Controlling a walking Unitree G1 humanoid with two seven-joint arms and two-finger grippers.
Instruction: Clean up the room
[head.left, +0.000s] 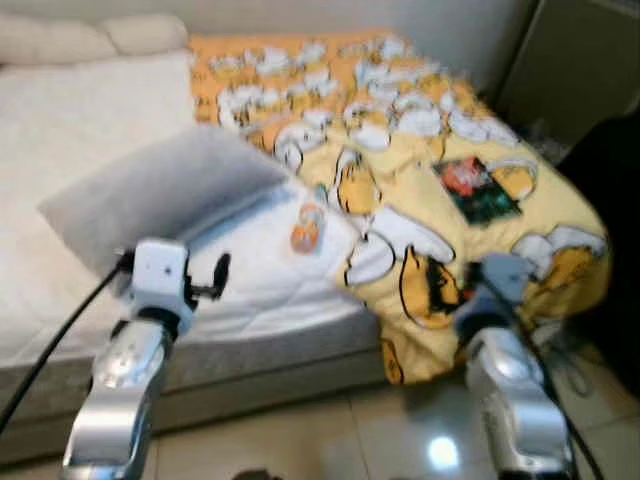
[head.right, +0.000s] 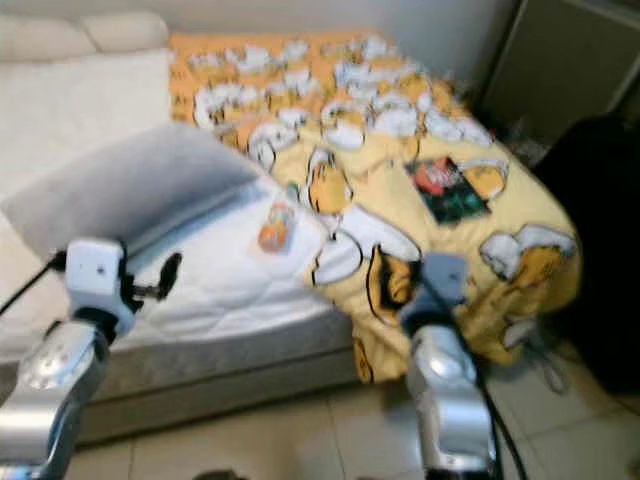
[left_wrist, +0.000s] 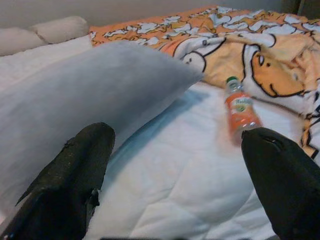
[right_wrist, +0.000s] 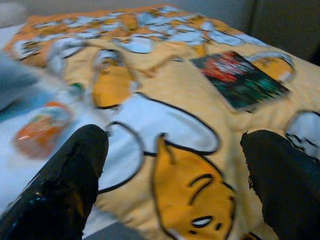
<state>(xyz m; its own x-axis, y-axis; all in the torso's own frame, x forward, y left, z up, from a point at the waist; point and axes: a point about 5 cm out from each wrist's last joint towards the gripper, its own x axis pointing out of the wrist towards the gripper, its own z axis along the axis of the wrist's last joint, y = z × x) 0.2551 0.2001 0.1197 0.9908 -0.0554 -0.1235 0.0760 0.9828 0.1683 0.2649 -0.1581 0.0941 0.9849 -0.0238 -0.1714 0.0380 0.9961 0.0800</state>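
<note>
Left pincer (left_wrist: 175, 185) and right pincer (right_wrist: 175, 185) both gape wide, gripping nothing, at the near edge of the bed (head.left: 250, 345).
Here's the spread: an orange-labelled drink bottle (head.left: 307, 229) with a green cap lies on its side on the white mattress pad (head.left: 260, 270), just off the cartoon-print yellow blanket (head.left: 400, 140) heaped over the bed's right side. A grey pillow (head.left: 165, 190) sits tilted just left of the bottle, towards the left arm. Out on the blanket, near the right edge, rests a dark book (head.left: 477, 189) with a red and green cover, well apart from the bottle.
</note>
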